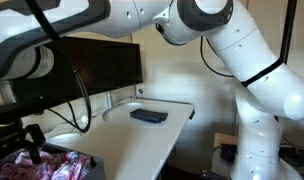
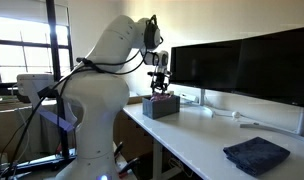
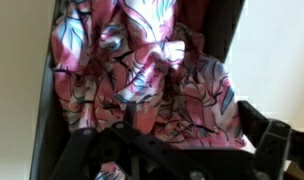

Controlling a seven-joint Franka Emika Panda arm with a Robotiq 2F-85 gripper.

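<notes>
A pink floral cloth (image 3: 152,70) lies crumpled in a dark box (image 2: 160,106) at the end of the white desk; the cloth also shows in an exterior view (image 1: 54,166). My gripper (image 3: 192,132) hangs just above the box in both exterior views (image 2: 160,87) (image 1: 28,136). In the wrist view its fingers stand apart on either side of the cloth and look open. The lower part of the cloth is hidden behind the gripper body.
A folded dark blue cloth (image 1: 148,115) (image 2: 257,155) lies further along the white desk (image 1: 142,140). Two dark monitors (image 2: 232,65) stand along the desk's back edge. The robot's base (image 2: 92,120) stands beside the desk.
</notes>
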